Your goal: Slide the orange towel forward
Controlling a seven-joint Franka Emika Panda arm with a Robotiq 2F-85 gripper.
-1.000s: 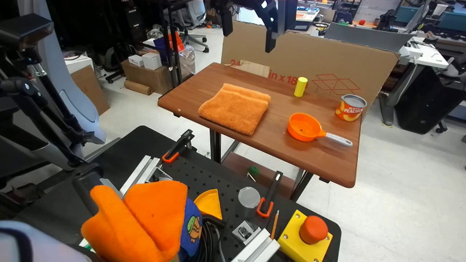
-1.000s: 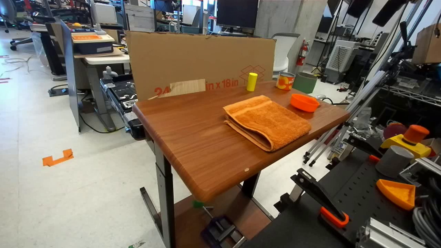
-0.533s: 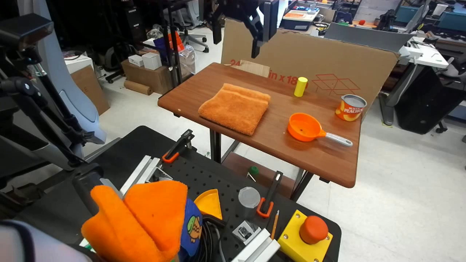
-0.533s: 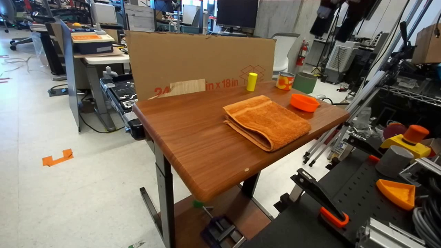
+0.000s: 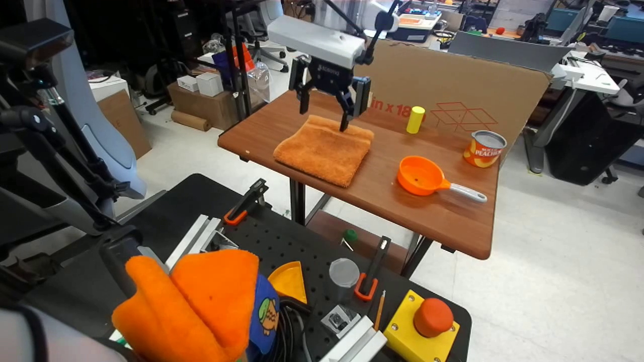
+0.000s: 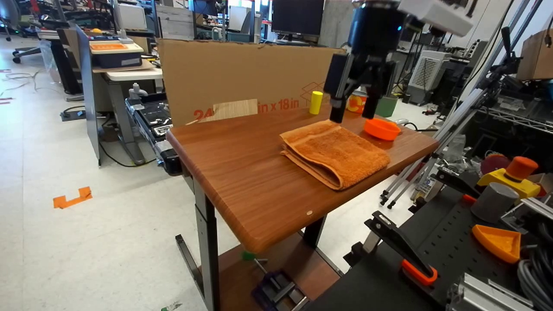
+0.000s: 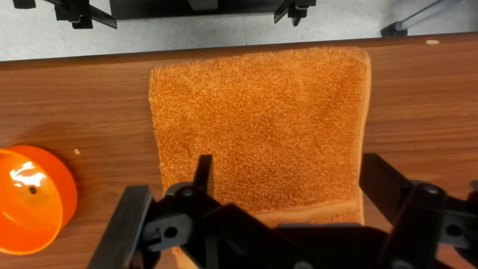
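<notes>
Surface: wooden table [image 6: 233, 164] below the jaws, cardboard sheet [image 6: 250, 73] behind them.
Orange towel [image 7: 261, 123]: folded flat, beneath the jaws.
Jaws: spread wide, gripping nothing.
Slide risk: too light a press might drag the top layer alone, opening the fold.
Arm pose: gripper [image 5: 323, 117] pointing down over the towel's banded end, apparently not touching it.
</notes>
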